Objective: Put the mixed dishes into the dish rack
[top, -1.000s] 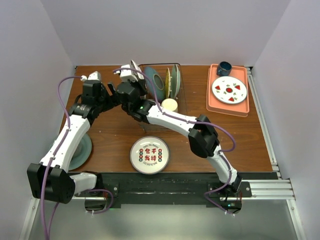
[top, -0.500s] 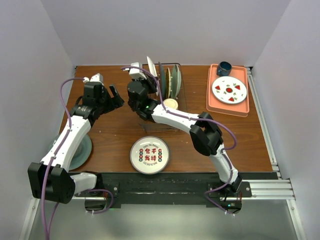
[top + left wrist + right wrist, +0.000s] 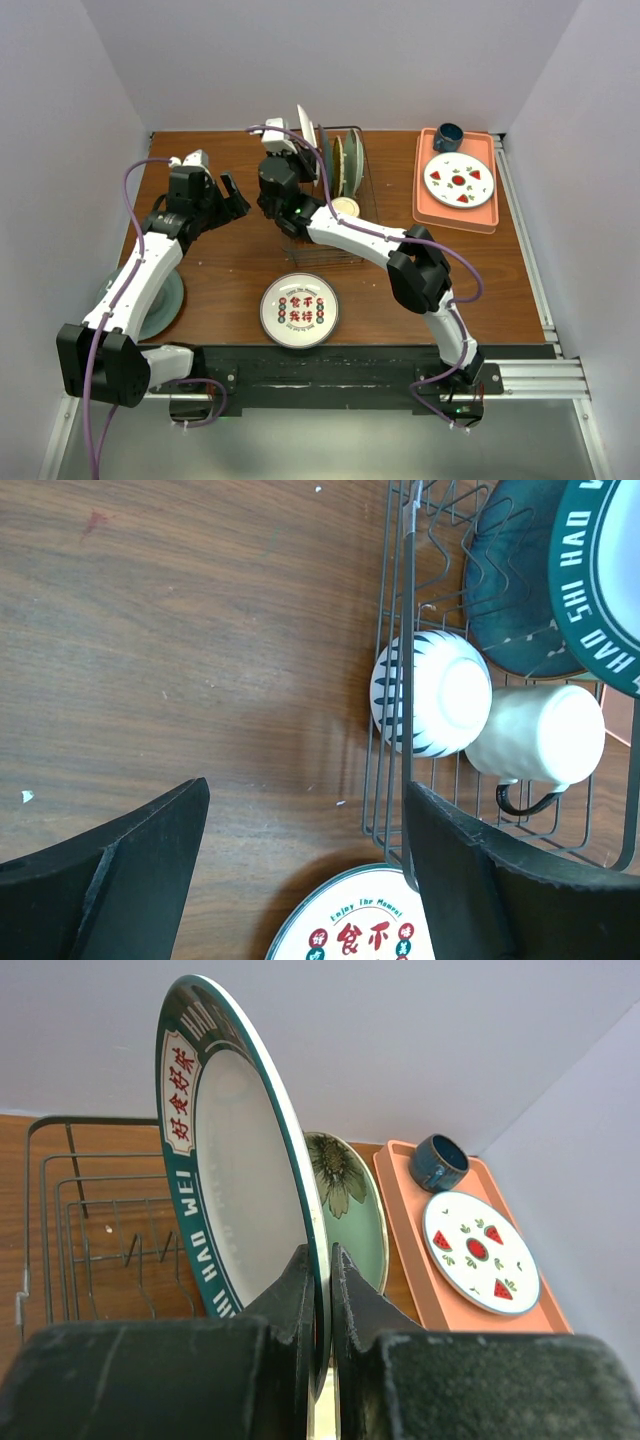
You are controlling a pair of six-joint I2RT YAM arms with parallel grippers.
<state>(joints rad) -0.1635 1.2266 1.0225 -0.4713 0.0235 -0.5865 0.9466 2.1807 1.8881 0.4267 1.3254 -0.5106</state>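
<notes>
The right gripper (image 3: 320,1278) was pressed tight on the lower rim of a green-rimmed plate (image 3: 235,1160), one finger on each face, holding it upright on edge. That plate stood over the left end of the rack (image 3: 352,232), at the far middle of the table (image 3: 220,262); whether its edge met the wire could not be told. Just beside it, further along the rack, a pale green flower plate (image 3: 352,1200) stood on edge too, with a dark dish (image 3: 510,590) in the same row. In the nearer part of the rack a striped bowl (image 3: 430,692) lay bottom up, touching a cream mug (image 3: 535,732) with a dark handle. The left gripper (image 3: 300,865) hung to the left of the rack above bare wood, its fingers spread wide and holding nothing. Below it, near the front edge, a lettered plate (image 3: 299,310) with red characters lay flat, apart from the rack. Well to the right an orange tray (image 3: 455,217) carried a blue cup (image 3: 447,136) and a watermelon plate (image 3: 459,180). A teal plate (image 3: 166,300) lay partly under the left arm.
</notes>
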